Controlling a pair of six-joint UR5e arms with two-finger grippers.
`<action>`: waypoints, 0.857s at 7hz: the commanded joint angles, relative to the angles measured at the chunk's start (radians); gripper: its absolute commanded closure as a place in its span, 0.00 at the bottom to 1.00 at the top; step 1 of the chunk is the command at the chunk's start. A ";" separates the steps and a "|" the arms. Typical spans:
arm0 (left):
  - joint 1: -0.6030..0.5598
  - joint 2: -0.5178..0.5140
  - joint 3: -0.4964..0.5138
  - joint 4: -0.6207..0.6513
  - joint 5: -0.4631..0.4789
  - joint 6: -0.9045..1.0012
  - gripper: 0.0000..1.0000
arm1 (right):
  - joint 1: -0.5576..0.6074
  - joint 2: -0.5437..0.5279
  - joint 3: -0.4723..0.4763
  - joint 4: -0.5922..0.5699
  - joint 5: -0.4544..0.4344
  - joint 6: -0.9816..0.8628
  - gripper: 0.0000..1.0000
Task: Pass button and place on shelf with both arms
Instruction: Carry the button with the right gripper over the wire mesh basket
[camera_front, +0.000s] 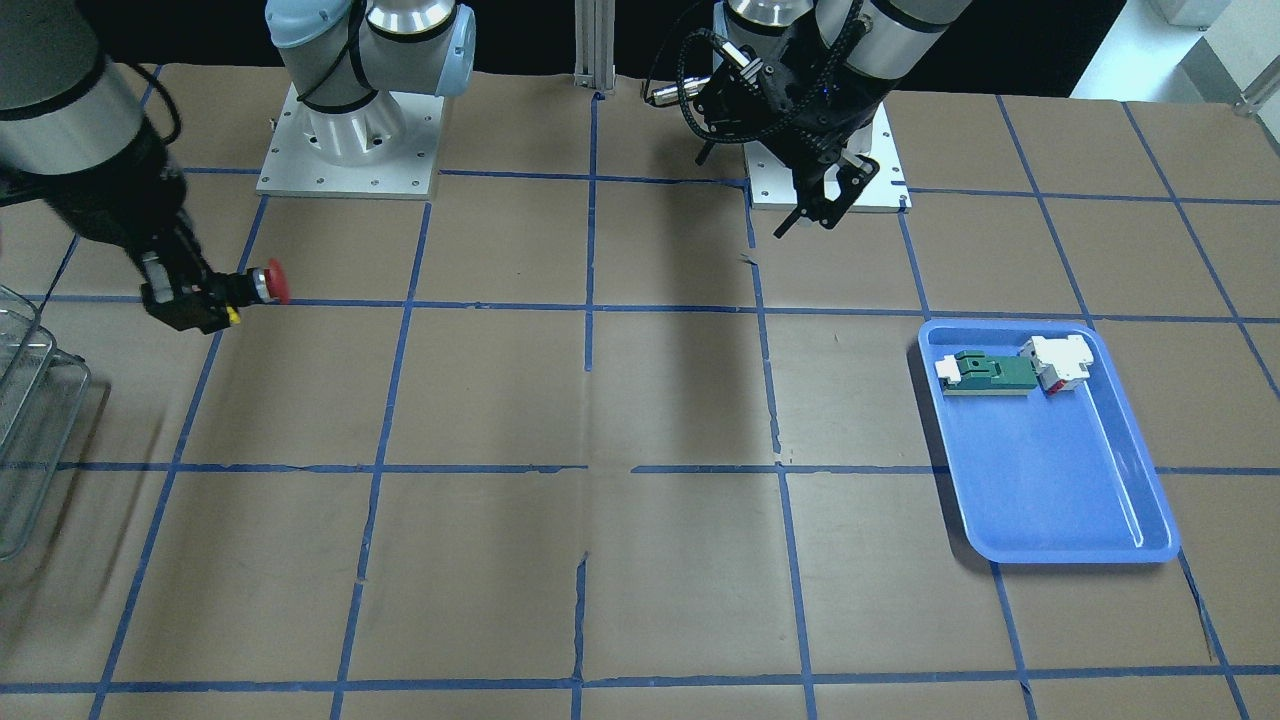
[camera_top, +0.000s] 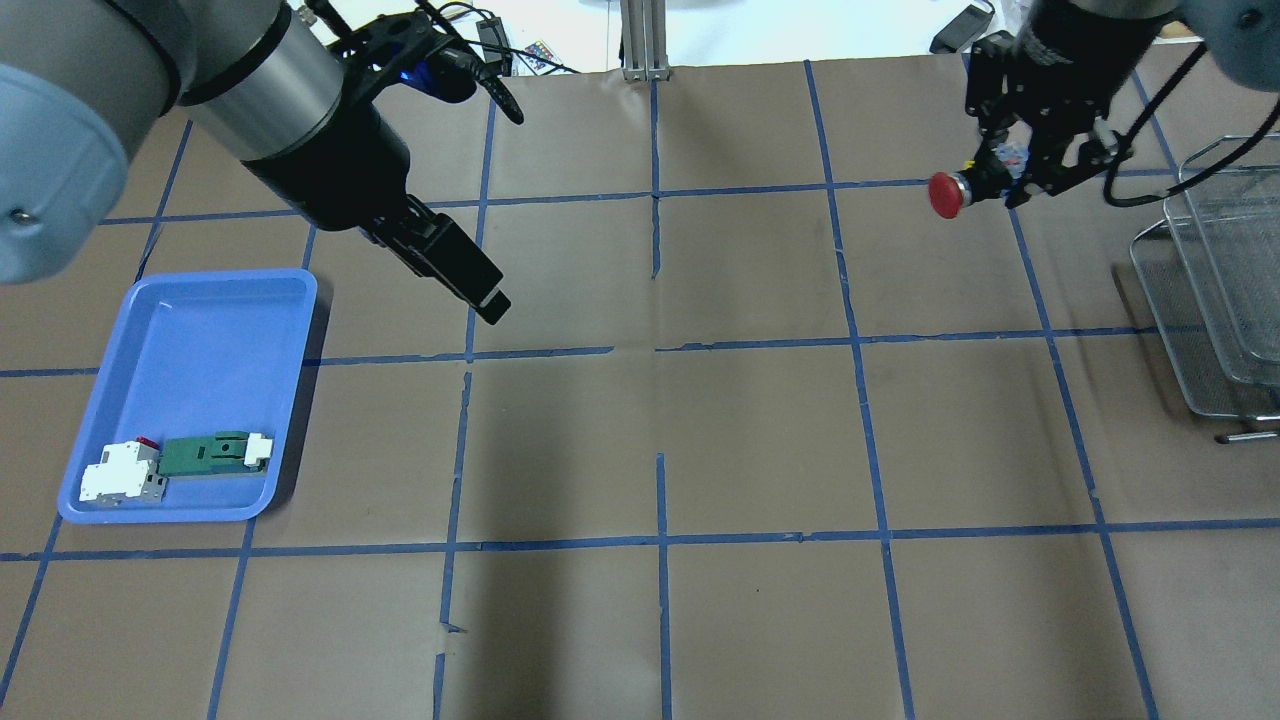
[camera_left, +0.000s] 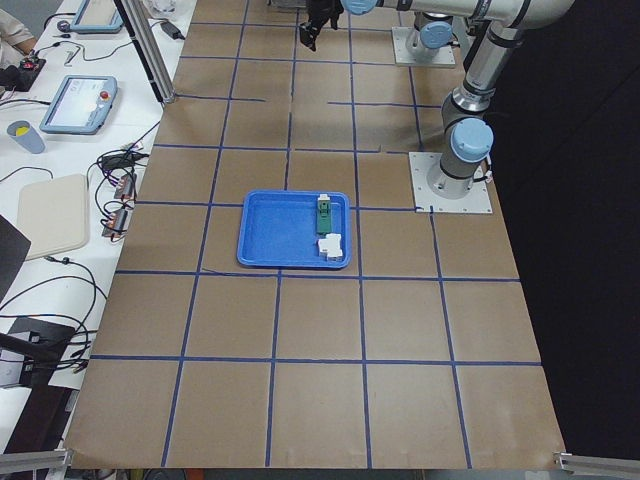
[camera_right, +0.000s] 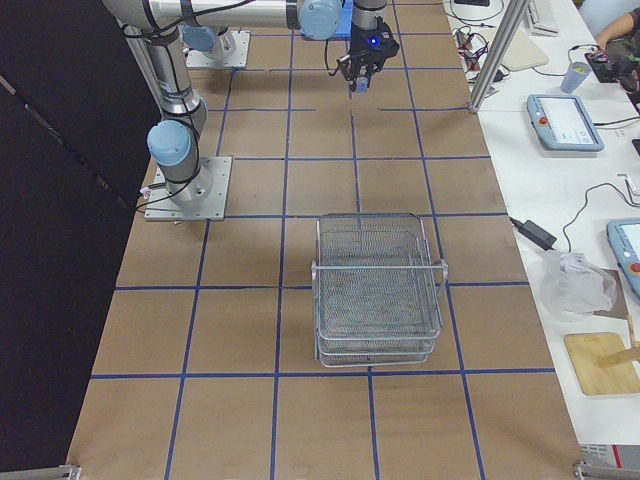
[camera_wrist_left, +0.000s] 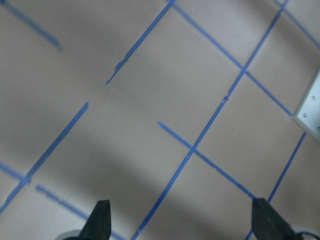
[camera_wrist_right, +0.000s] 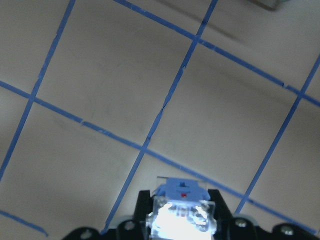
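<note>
Over the right side of the brown paper-covered tabletop (camera_top: 760, 430) with its blue tape grid, you are watching the silver-grey right arm (camera_top: 1080, 40) holding the small emergency-stop push button with a red mushroom head (camera_top: 943, 195) up in the air. Its jaws are clamping the button's rear part, and the red head is pointing toward the tabletop's middle, away from the silvery wire-mesh shelf (camera_top: 1215, 300). The shelf is standing at the tabletop's right edge, apart from the button. The silver-grey left arm (camera_top: 290, 110) is hanging over the left half, its jaws spread wide and gripping nothing, as the left wrist view is showing you. Further left, the blue plastic tray (camera_top: 200, 340) is carrying a green-and-white flat module (camera_top: 205, 455) and a white block with red (camera_top: 120, 470), which are lying just beside each other at the tray's end nearer the robot.
</note>
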 joint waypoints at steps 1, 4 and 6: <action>0.002 0.021 0.000 0.001 0.195 -0.272 0.00 | -0.167 0.004 0.004 0.013 -0.027 -0.348 1.00; 0.004 0.021 0.006 0.065 0.240 -0.458 0.00 | -0.393 0.081 0.004 -0.114 -0.024 -0.918 1.00; 0.004 0.022 0.005 0.076 0.250 -0.455 0.00 | -0.484 0.173 -0.005 -0.219 -0.021 -1.161 1.00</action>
